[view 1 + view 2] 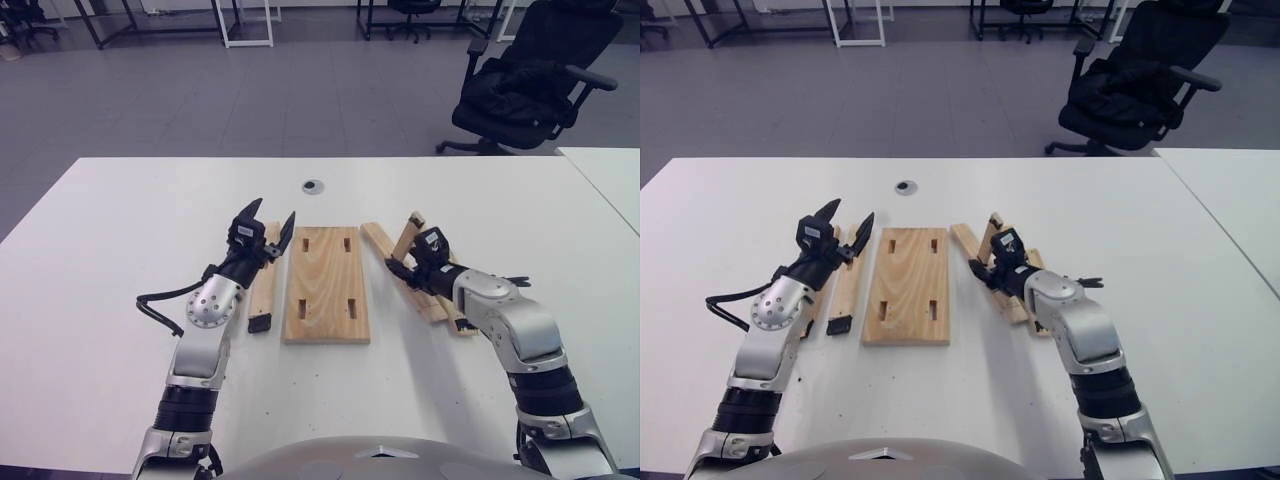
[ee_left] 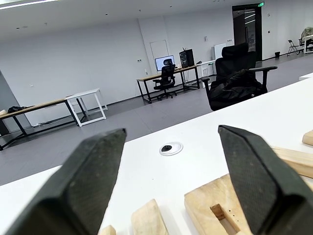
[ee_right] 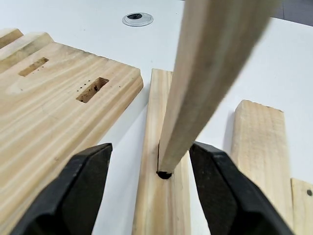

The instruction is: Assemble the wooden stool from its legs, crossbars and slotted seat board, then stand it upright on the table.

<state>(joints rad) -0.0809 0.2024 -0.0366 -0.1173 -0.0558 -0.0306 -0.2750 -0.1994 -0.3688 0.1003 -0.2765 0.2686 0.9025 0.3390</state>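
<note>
The slotted seat board lies flat in the middle of the white table. Left of it lie wooden leg pieces with a black end cap. My left gripper hovers open over their far ends, its fingers wide apart and holding nothing. Right of the board is a pile of wooden legs and crossbars. My right gripper is open, with a tilted wooden stick between its fingers, the stick's lower end resting on a flat piece. The same stick leans up from the pile.
A round cable grommet sits in the table beyond the board. A black office chair stands behind the table's far right corner, and a second white table adjoins on the right. Bare tabletop lies on both outer sides.
</note>
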